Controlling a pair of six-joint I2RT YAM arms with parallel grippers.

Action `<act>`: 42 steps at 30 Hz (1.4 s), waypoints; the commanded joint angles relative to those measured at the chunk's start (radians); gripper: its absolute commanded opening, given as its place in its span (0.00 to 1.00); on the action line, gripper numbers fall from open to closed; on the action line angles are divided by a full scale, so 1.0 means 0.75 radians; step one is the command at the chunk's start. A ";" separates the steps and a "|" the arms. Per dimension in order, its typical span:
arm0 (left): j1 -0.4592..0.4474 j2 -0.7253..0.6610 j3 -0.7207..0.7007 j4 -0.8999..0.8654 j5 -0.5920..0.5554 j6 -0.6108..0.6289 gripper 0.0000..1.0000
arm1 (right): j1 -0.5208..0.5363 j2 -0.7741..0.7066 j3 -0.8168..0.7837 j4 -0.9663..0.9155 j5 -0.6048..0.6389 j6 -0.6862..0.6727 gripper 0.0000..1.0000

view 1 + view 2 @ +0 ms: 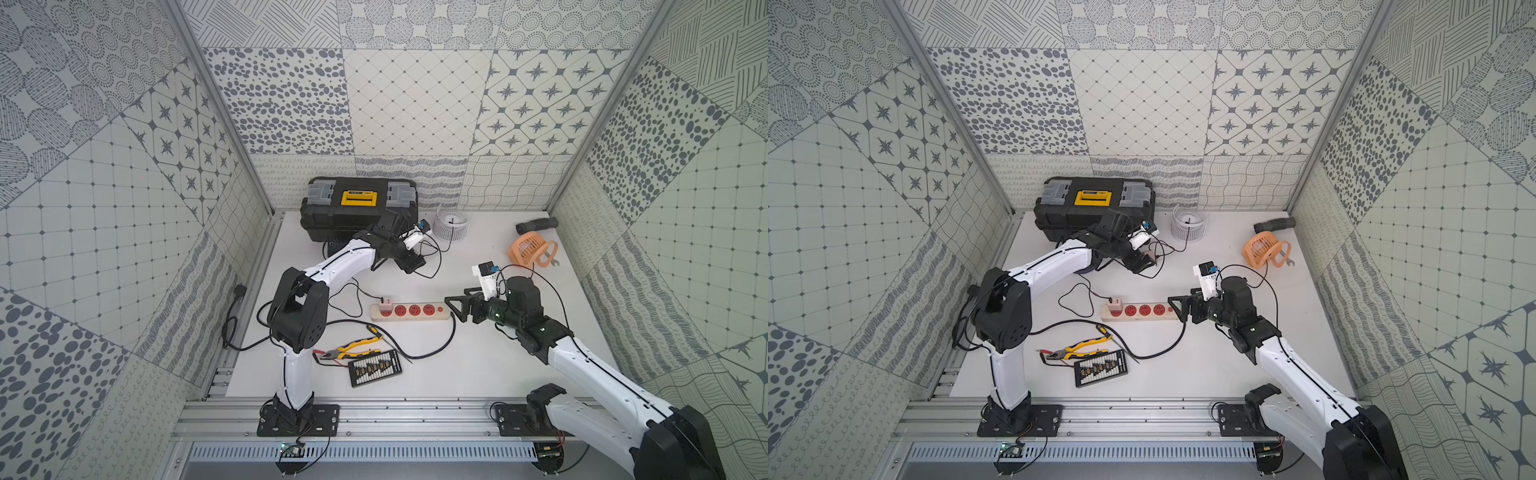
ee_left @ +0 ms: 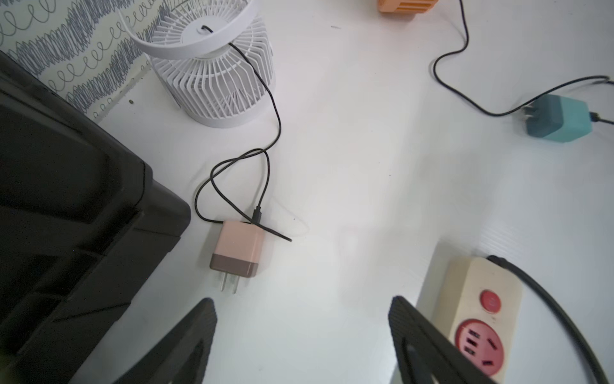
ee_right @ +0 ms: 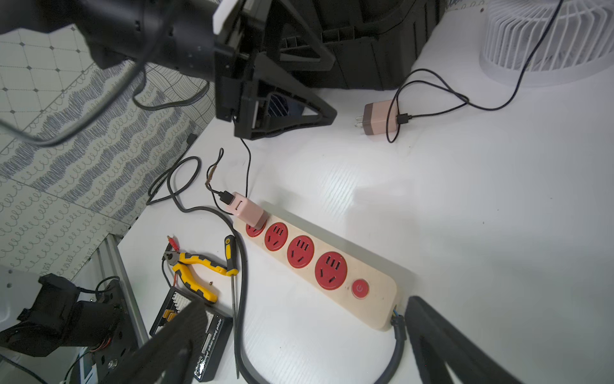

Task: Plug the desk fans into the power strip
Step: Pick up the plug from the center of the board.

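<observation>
Two grippers are hanging with jaws spread wide, gripping nothing. The power strip (image 1: 409,312) is lying flat on the white table, a pink adapter (image 3: 247,211) sitting in its end socket farthest from the red button. The right gripper (image 1: 452,309) is hovering right at the strip's button end, by the thick black cord. The left gripper (image 2: 300,301) is hanging on the strip's far side, near a loose pink adapter (image 2: 237,249) whose black cable is running to the white desk fan (image 2: 212,73).
</observation>
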 commanded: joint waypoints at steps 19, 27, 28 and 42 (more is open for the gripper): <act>0.122 0.576 0.594 -0.370 0.074 0.432 0.73 | -0.004 0.124 -0.034 0.328 -0.125 0.147 0.97; 0.122 0.647 0.656 -0.378 0.019 0.484 0.68 | -0.005 0.169 -0.034 0.357 -0.115 0.172 0.97; 0.121 0.656 0.662 -0.376 0.016 0.484 0.67 | -0.004 0.174 -0.032 0.356 -0.116 0.174 0.97; 0.113 0.472 0.434 -0.200 -0.063 0.380 0.28 | -0.004 0.151 -0.019 0.288 -0.050 0.219 0.97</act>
